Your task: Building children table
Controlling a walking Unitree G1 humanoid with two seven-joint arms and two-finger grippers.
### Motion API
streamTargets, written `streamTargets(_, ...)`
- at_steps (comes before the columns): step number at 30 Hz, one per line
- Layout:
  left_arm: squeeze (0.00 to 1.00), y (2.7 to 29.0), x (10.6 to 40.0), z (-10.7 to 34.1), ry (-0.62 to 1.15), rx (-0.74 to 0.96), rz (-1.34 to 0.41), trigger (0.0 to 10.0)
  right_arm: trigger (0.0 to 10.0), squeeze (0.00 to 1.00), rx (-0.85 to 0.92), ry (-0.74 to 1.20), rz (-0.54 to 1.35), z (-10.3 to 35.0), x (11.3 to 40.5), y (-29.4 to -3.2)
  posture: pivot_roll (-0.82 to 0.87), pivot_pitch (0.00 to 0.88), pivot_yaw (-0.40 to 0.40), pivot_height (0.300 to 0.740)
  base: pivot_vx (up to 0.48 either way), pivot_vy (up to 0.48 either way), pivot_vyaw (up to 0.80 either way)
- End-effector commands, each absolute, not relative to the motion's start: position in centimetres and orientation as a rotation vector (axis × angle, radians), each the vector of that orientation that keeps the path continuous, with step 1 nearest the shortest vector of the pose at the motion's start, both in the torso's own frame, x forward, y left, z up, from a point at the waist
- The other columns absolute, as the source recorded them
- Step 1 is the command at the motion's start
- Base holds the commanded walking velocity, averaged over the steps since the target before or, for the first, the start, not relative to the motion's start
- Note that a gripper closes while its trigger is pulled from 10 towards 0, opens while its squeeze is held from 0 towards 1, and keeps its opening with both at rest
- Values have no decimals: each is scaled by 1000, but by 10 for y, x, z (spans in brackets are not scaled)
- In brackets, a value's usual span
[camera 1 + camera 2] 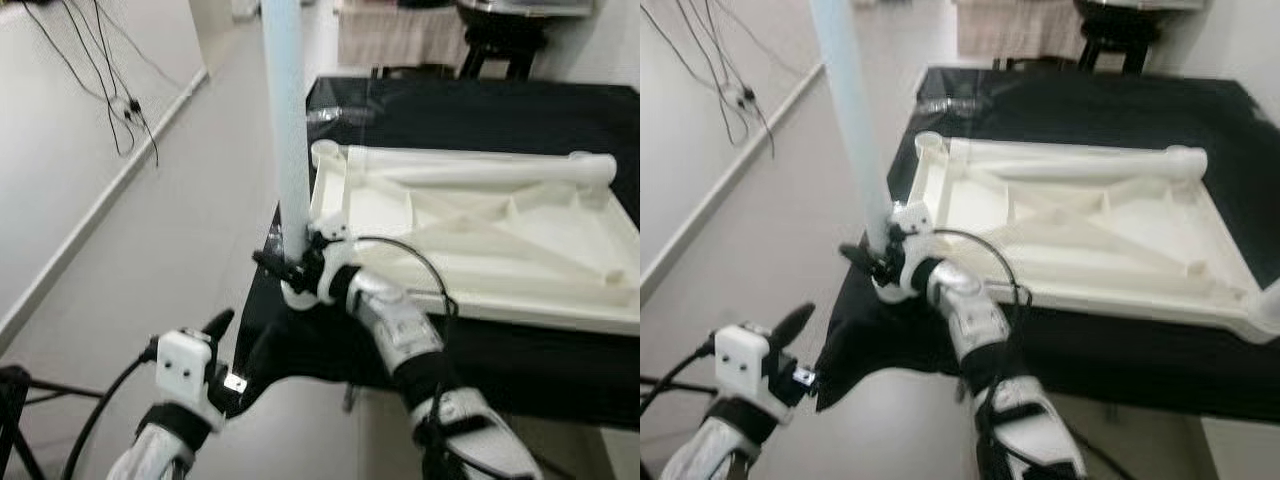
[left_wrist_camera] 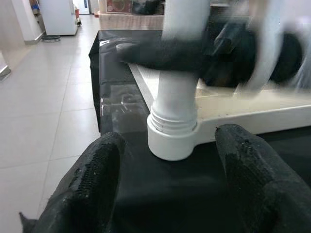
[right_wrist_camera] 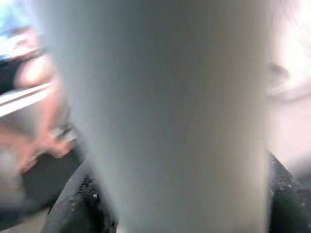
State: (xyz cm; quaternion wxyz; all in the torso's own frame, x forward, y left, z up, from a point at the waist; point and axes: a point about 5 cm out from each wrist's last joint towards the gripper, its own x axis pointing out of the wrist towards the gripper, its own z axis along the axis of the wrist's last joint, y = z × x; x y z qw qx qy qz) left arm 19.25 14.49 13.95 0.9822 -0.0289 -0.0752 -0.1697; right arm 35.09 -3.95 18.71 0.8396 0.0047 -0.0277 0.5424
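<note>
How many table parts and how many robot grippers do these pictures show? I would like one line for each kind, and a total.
Table top, white, upside down on the black cloth: 1
Table leg, white, upright in the corner socket: 1
Table leg, white, lying on the table top: 1
Grippers: 2, the left gripper and the right gripper
Total: at least 5

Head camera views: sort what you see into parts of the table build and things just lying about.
Job:
- tabletop, upside down on the black cloth
- leg, upright in the corner socket
- another leg, lying on the tabletop
- right gripper, closed on the leg near its base
- left gripper, open, in front of the table edge, off the leg

Lying about:
- cables hanging against the wall
- stool beyond the table
</note>
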Motion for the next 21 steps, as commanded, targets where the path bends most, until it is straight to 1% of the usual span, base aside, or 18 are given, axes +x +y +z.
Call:
streamTargets(1,0,147,193,132,-114,-59,-336,10000,10000,0,-27,-86,1340,196,343,-29,30,93,-10,740,0,0,0)
streamTargets(3,0,147,194,131,-113,-59,-336,10000,10000,0,-56,-46,1400,194,348,-33,36,84,-12,740,0,0,0)
streamTargets(7,0,147,195,130,-112,-59,-336,10000,10000,0,-50,-20,1407,193,353,-35,37,82,-11,740,0,0,0)
streamTargets(8,0,147,195,130,-111,-59,-337,10000,8863,0,-27,7,1392,193,358,-38,38,78,-12,740,0,0,0)
streamTargets(9,0,147,195,129,-111,-59,-337,10000,0,0,-2,25,1375,193,363,-41,38,76,-11,740,0,0,0)
streamTargets(13,0,147,196,129,-110,-59,-338,10000,0,0,15,33,1361,194,365,-42,39,75,-12,740,0,0,0)
streamTargets(18,0,145,195,129,-111,-61,-342,10000,0,0,30,54,1350,189,367,-57,38,81,-7,740,0,0,0)
streamTargets(21,0,144,194,130,-111,-61,-342,10000,0,0,19,56,1336,187,367,-61,40,83,-9,740,0,0,0)
